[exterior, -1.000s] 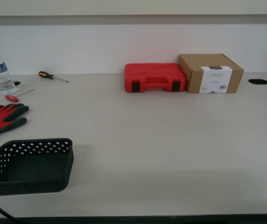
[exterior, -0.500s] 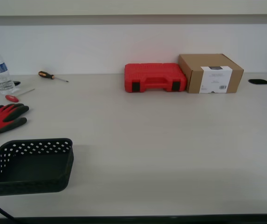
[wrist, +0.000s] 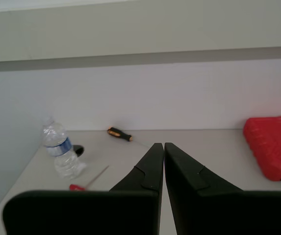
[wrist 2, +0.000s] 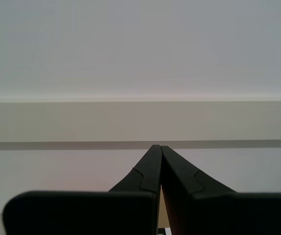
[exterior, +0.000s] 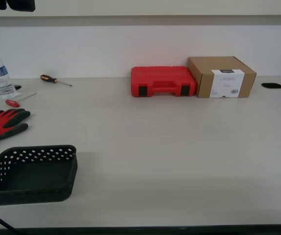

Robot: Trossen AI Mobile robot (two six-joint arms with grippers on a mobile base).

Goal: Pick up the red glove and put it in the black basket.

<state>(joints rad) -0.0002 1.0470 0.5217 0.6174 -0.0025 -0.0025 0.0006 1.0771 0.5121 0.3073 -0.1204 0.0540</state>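
Tabletop (exterior: 179,147) holds a white-labelled cardboard box (exterior: 222,77), print unreadable; both grippers' fingers pressed together.

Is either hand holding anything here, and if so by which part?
Nothing is held. My first hand and second hand are shut empty; the red glove lies untouched.

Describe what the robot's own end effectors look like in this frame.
Both the first end effector and the second end effector have matte black fingers tapering to narrow tips, each with a small notched step, rising from a rounded black bar. No cables or markings show.
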